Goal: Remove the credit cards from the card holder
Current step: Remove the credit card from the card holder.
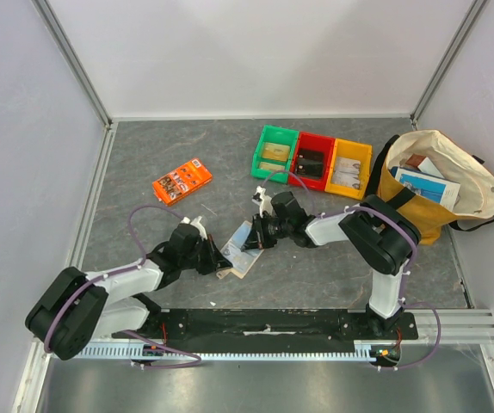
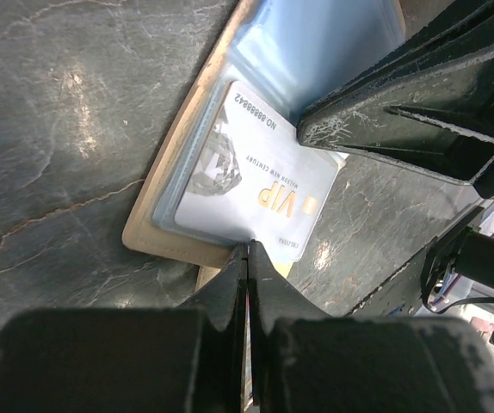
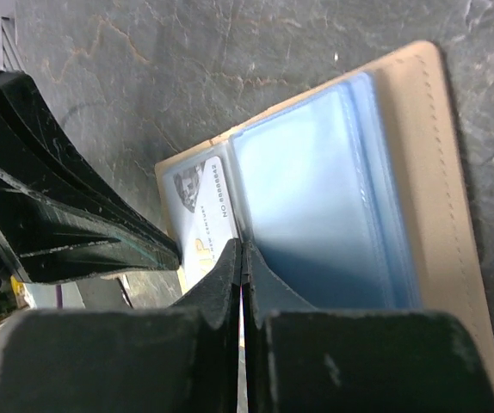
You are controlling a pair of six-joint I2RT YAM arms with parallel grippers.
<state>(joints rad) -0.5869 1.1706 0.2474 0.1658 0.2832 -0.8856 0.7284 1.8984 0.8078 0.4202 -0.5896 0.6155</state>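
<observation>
A grey, stone-patterned surface carries the holder, which lies open mid-surface between both arms. The left tool is clenched at the edge of the card. The right tool is clenched at the sleeves' fold. Best to pin the holder and draw the card straight along its pocket. The card reads "VIP" and "NO 8888…".

Overhead camera looks down; both close wrist cameras share the card holder.
</observation>
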